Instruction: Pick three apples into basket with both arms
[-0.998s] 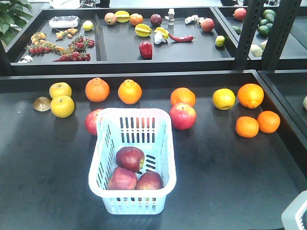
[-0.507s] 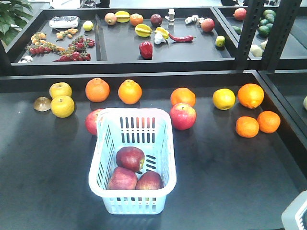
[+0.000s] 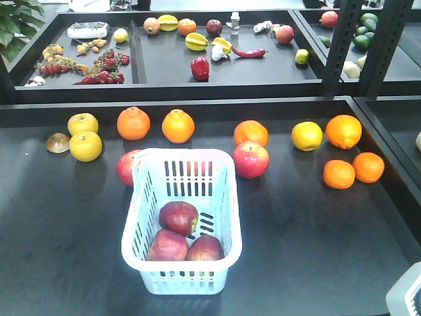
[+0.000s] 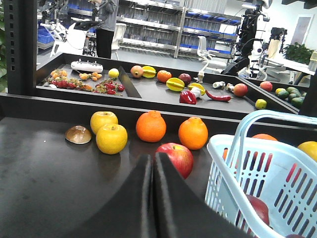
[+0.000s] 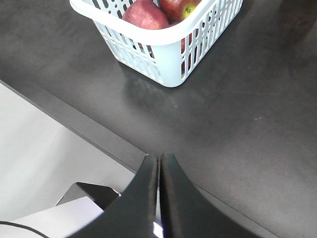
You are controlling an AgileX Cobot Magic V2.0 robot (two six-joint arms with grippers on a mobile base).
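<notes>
Only from the front view, three apples [image 3: 178, 217] inside basket [image 3: 231, 217]; both wrist views, jaws closed, empty.

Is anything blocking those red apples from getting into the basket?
No. Three apples already lie inside the basket, with nothing covering its open top. Both pincers, left and right, are shut and empty.

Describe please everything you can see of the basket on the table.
The basket is a pale blue-white rectangular one, apparently plastic, with slotted walls and a rounded rim. It stands upright on the dark table, near its front edge. Three dark red apples lie inside, close together at the near end. The left wrist view shows a hoop handle raised. Another red apple sits against its far left corner. No hand touches it.
</notes>
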